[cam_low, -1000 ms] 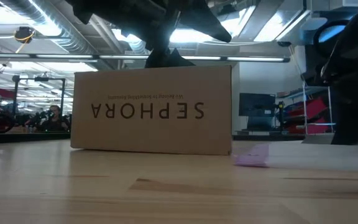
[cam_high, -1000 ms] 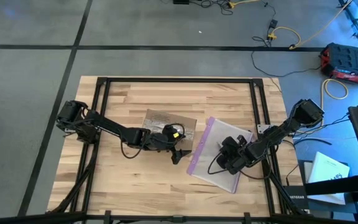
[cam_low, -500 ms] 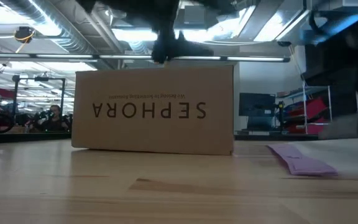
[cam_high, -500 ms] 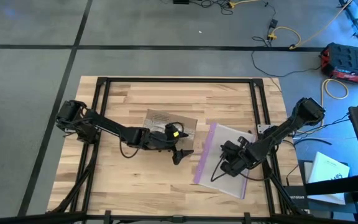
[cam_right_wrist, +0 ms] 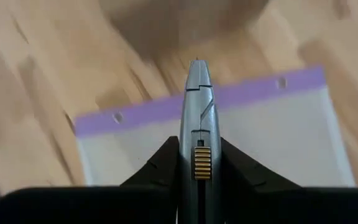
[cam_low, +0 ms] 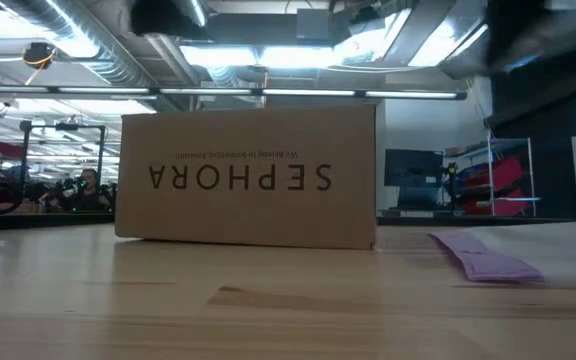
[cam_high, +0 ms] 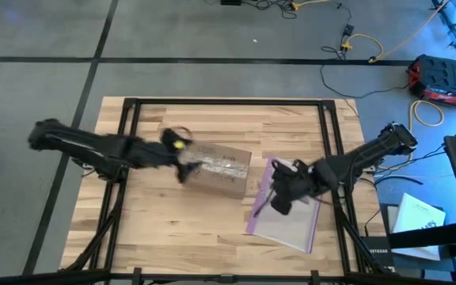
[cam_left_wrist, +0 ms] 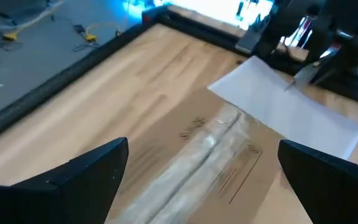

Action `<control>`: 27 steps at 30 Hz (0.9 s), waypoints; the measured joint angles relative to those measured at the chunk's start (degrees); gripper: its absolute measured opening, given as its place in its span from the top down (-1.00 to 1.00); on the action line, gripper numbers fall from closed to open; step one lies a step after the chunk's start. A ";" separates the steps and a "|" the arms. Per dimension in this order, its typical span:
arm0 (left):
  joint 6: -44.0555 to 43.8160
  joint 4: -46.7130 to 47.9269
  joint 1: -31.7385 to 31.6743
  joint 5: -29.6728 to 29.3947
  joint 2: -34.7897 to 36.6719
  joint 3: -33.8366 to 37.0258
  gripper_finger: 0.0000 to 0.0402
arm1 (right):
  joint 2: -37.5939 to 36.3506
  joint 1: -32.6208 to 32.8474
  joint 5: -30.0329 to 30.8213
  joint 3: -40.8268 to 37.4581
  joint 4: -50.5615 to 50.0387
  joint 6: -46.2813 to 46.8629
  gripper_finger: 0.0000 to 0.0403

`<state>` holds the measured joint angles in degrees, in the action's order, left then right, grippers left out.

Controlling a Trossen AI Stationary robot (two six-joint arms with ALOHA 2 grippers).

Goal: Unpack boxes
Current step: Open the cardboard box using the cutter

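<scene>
The box (cam_low: 246, 175) sits near the middle of the table (cam_high: 188, 229), a little toward the far edge. It is plain brown cardboard, and the side facing the low camera reads "SEPHORA" in black capitals, upside down, with a line of smaller print beside it too fine to read. Its top carries a strip of clear tape along the seam and some small dark print I cannot make out. The flaps look closed, so nothing inside shows.

The left pincer (cam_high: 182, 162) hovers over the box's left end, its fingers (cam_left_wrist: 86, 177) spread wide with nothing between them.

Beside the box, toward the right edge of the table, lies a clear plastic bag (cam_high: 290, 222) with a purple zip edge (cam_right_wrist: 253, 90); it looks flat, and I cannot tell whether anything is in it. The right pincer (cam_high: 279, 194) is above the bag's purple edge, closed tight on a small grey knife (cam_right_wrist: 197, 118) that points past the edge toward the box.
</scene>
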<state>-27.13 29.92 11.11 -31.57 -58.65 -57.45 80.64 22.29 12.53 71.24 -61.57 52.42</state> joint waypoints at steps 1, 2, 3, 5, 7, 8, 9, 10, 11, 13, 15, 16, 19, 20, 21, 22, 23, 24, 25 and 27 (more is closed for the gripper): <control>-0.38 2.88 -0.90 0.80 3.35 0.68 -0.99 | 0.98 -1.95 -0.62 2.44 -0.53 -1.68 0.72; -1.04 6.20 -2.00 2.12 6.45 1.57 -0.99 | 2.11 -4.02 -1.40 5.11 -0.80 -3.65 0.72; -2.00 9.67 -3.14 3.56 9.32 2.53 -0.99 | 3.40 -6.13 -2.47 7.80 -0.79 -5.77 0.72; -3.96 15.23 -5.29 6.49 13.64 4.79 -0.99 | 6.94 -10.57 -5.46 13.53 -1.06 -9.84 0.72; -4.48 18.29 -7.01 9.18 17.01 7.89 -0.99 | 11.64 -14.71 -9.07 19.76 -2.29 -14.34 0.72; -4.60 18.21 -7.81 10.61 18.12 9.65 -0.99 | 14.17 -16.56 -11.10 22.90 -3.37 -16.69 0.72; -4.63 17.64 -8.65 12.38 19.12 11.47 -0.99 | 16.99 -18.30 -13.24 26.31 -5.23 -18.81 0.72; -4.80 16.74 -9.39 14.07 19.78 13.39 -0.99 | 19.85 -19.84 -14.91 29.73 -7.51 -21.08 0.72; -5.11 16.07 -10.01 15.71 20.02 15.30 -0.99 | 22.74 -21.24 -16.28 33.20 -9.92 -22.96 0.72; -5.37 15.13 -10.65 17.63 19.90 18.93 -0.99 | 28.74 -23.67 -18.65 40.51 -14.99 -26.47 0.72; -4.20 14.12 -10.70 17.82 19.39 22.18 -0.99 | 34.45 -25.34 -19.68 47.71 -19.43 -29.67 0.72; -3.76 13.38 -10.69 17.84 19.22 23.61 -0.99 | 37.25 -26.05 -20.04 51.52 -21.04 -31.01 0.72; -2.18 11.54 -10.75 17.81 19.40 26.63 -0.99 | 44.50 -27.50 -21.38 62.73 -24.08 -34.42 0.72; -2.04 10.86 -10.75 17.81 19.45 27.29 -0.99 | 45.93 -27.75 -21.78 63.88 -23.38 -35.08 0.72; -1.94 10.24 -10.75 17.80 19.62 27.87 -0.99 | 45.78 -27.92 -23.40 62.35 -20.54 -35.39 0.72; -1.49 9.28 -10.75 17.80 19.57 28.58 -0.99 | 45.53 -28.16 -25.53 60.77 -18.40 -35.51 0.72; -1.04 8.28 -10.76 17.80 19.56 29.09 -0.99 | 45.55 -28.12 -26.19 60.04 -18.11 -35.16 0.72; -0.79 6.57 -10.87 17.81 19.31 29.40 -0.99 | 45.63 -27.98 -26.07 59.71 -18.47 -35.16 0.72; -0.43 4.01 -10.96 17.83 19.04 29.75 -0.99 | 45.74 -27.73 -25.65 59.72 -18.48 -35.91 0.72; -0.88 -0.43 -11.12 17.91 18.66 29.88 -0.99 | 45.74 -26.93 -23.80 60.26 -18.28 -37.89 0.72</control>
<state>-28.01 29.49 -0.01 -13.66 -39.99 -27.57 126.39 -4.64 -11.28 131.49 -79.86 14.53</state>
